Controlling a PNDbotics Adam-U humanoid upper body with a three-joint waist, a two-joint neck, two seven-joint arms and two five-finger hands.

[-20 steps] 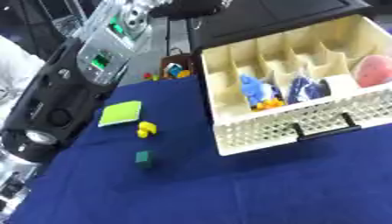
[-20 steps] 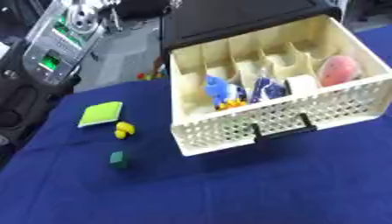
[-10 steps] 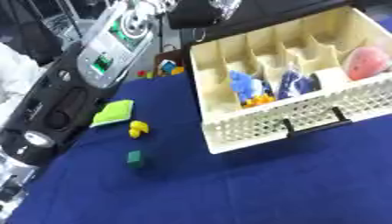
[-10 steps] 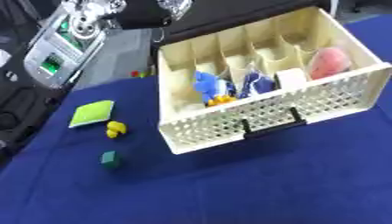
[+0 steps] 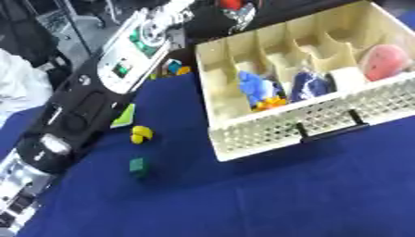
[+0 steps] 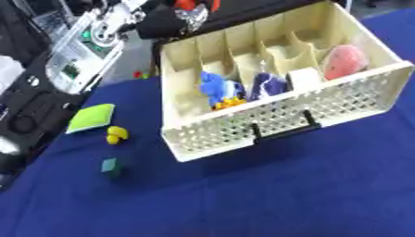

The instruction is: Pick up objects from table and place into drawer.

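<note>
A cream drawer (image 6: 275,121) with a perforated front and a black handle stands pulled out on the blue cloth. Its compartments hold a blue toy (image 6: 214,86) above an orange bit, a dark blue thing (image 6: 267,85), a white block (image 6: 303,77) and a pink round thing (image 6: 344,62). Left of the drawer lie a green flat pad (image 6: 91,117), a small yellow thing (image 6: 116,134) and a small green cube (image 6: 110,165). My left arm (image 5: 89,106) reaches up the left side. Its hand (image 6: 191,13) shows at the top edge behind the drawer, next to a red thing (image 6: 185,3).
The blue table cloth (image 6: 284,194) stretches bare in front of the drawer. A few small coloured things (image 5: 174,68) lie at the table's far edge beside my arm. A black cabinet body (image 5: 267,11) stands behind the drawer. White cloth (image 5: 20,83) lies beyond the table's left.
The camera has tilted, so the whole picture has shifted. My left arm has stretched further toward the drawer's back, and a red thing now shows at the top edge.
</note>
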